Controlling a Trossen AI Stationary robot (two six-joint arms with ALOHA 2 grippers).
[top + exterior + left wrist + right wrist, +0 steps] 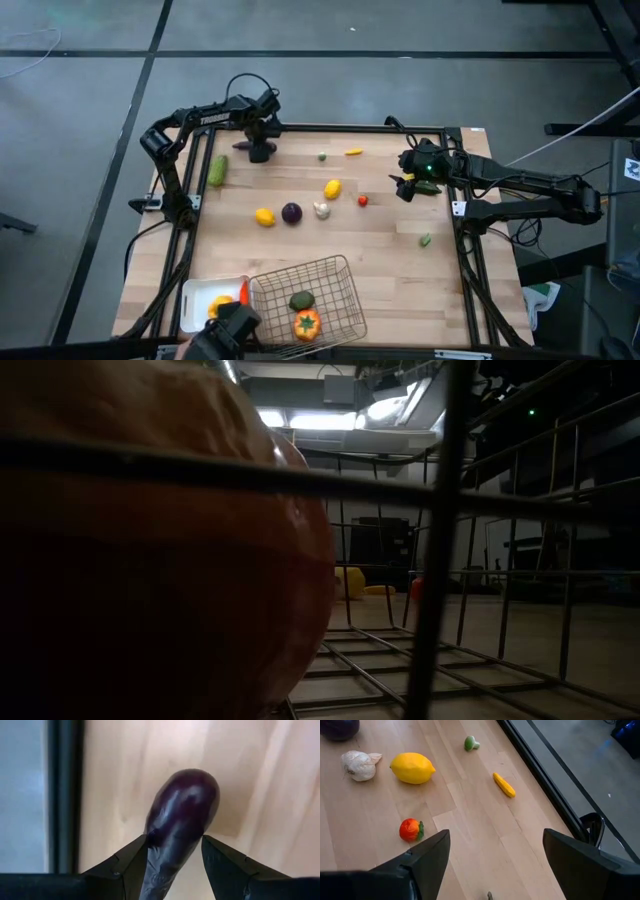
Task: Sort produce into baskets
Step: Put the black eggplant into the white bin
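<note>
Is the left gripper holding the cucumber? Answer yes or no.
No: in the left wrist view the left gripper has its fingers closed on the purple eggplant, not the cucumber.

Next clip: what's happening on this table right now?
A two-arm robot is sorting produce into baskets. The left end effector is closed on a purple eggplant at the far left of the table. The right end effector is open, empty, at the table's right edge. The wire basket already holds an orange fruit and a dark green piece; the white tray has a yellow and an orange piece. Lemons, garlic, an onion and a cucumber are among the pieces still loose.
</note>
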